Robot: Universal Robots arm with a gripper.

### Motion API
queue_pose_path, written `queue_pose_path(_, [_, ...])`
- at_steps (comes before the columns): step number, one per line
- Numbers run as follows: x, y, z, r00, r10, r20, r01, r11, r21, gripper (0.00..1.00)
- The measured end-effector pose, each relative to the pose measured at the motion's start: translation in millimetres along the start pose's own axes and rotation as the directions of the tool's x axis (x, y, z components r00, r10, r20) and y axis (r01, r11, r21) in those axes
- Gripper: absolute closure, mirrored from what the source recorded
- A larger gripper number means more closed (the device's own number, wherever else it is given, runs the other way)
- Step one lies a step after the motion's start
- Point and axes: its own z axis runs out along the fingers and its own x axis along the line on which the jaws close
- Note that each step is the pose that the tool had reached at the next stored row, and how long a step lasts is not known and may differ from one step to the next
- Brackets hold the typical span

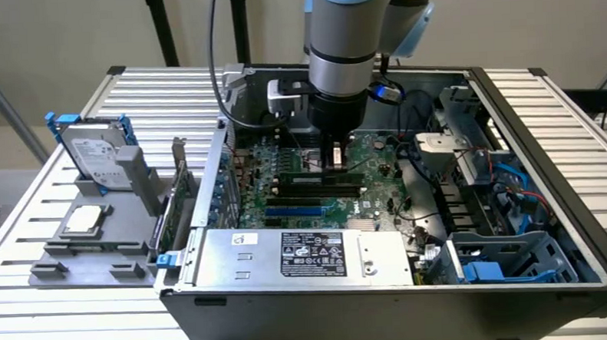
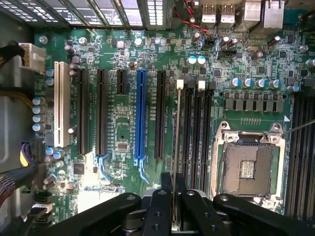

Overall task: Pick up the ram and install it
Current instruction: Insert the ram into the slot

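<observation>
One robot arm reaches down into the open computer case (image 1: 552, 228), which sits on a slatted metal desk (image 1: 156, 92). The end effector (image 1: 336, 162) hangs just above the motherboard (image 1: 284, 205) near the middle of the exterior view. In the wrist view its black fingers (image 2: 160, 206) are closed on the ram (image 2: 175, 162), seen edge-on as a thin upright strip running up from the lower middle of the frame, beside the black memory slots (image 2: 194, 128); I cannot tell whether it is seated in a slot. To the right lies one empty CPU socket (image 2: 246, 169) in a metal frame. On the left of that frame stand one white expansion slot (image 2: 61, 103), one blue slot (image 2: 141, 115) and four black ones. The power supply (image 1: 297, 255) at the lower middle of the exterior view carries a black label with white print too small to read. At the left edge, one hard drive (image 1: 90, 156) with blue rails stands in a grey holder (image 1: 82, 256), and one square silver processor chip (image 1: 84, 219) lies below it.
</observation>
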Motion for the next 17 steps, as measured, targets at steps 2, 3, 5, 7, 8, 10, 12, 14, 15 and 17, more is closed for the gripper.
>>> queue_pose_path(2, [-1.9,0.4,3.6,1.0,0.0,0.0,0.0,1.0,0.0,0.86])
queue_pose_path(3, [-2.9,0.6,5.4,1.0,0.0,0.0001,0.0,1.0,0.0001,0.86])
queue_pose_path(5, [-4.5,1.2,9.1,1.0,0.0,0.0001,0.0,1.0,0.0001,0.86])
queue_pose_path(7, [-5.7,2.0,12.6,1.0,0.0,-0.0001,0.0,1.0,0.0,0.86])
queue_pose_path(8, [-6.2,2.3,14.5,1.0,0.0,0.0001,0.0,1.0,0.0001,0.86])
queue_pose_path(10, [-6.5,2.6,18.0,1.0,0.0,0.0001,0.0,1.0,-0.0001,0.86])
queue_pose_path(12, [-6.5,2.6,18.6,1.0,0.0,-0.0001,0.0,1.0,-0.001,0.86])
queue_pose_path(14, [-6.5,2.7,18.6,1.0,0.0,-0.0002,0.0,1.0,-0.0012,0.86])
queue_pose_path(15, [-6.6,2.6,18.7,1.0,0.0,0.0,0.0,1.0,-0.0011,0.86])
queue_pose_path(17, [-6.5,2.6,18.7,1.0,0.0,0.0,0.0,1.0,-0.0012,0.86])
